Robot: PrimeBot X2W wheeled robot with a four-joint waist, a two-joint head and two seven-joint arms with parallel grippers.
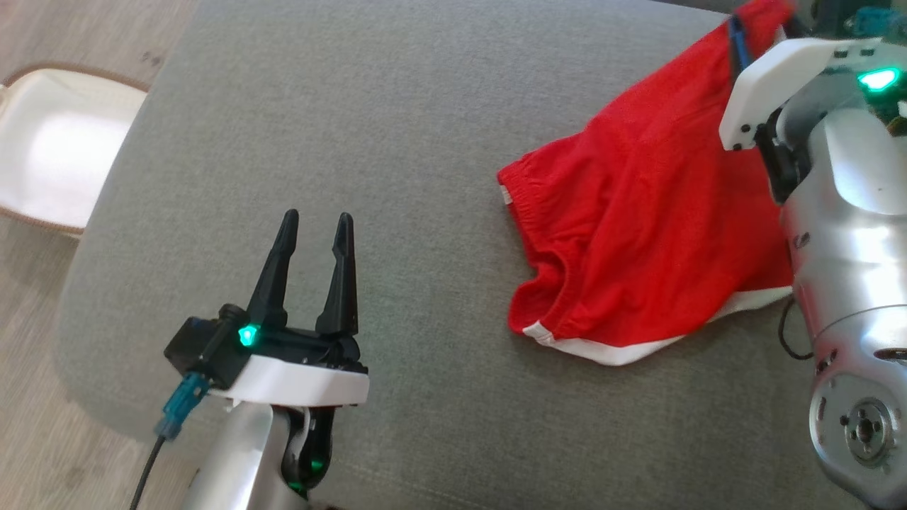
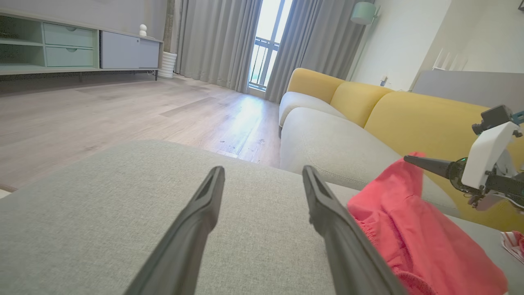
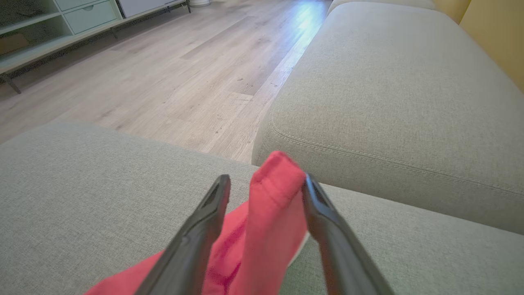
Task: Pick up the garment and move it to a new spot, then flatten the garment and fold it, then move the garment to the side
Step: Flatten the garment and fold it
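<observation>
The garment (image 1: 638, 234), red shorts with a white hem, lies crumpled on the right part of the grey ottoman (image 1: 397, 106). Its far corner is pulled up toward my right wrist. In the right wrist view, my right gripper (image 3: 265, 178) is open. An upright fold of the garment (image 3: 270, 221) stands between the fingers, leaning on the right one, with a gap to the left one. My left gripper (image 1: 317, 216) hovers open and empty over the ottoman, well left of the garment. In the left wrist view, my left gripper (image 2: 263, 170) has the garment (image 2: 409, 233) to its right.
A sofa with a grey seat (image 3: 389, 82) and yellow back (image 2: 430, 119) stands just beyond the ottoman across a narrow gap. Wooden floor (image 2: 123, 110) lies to the left, with a white-lined basket beside the ottoman. A striped cloth (image 2: 513, 241) shows at the far right.
</observation>
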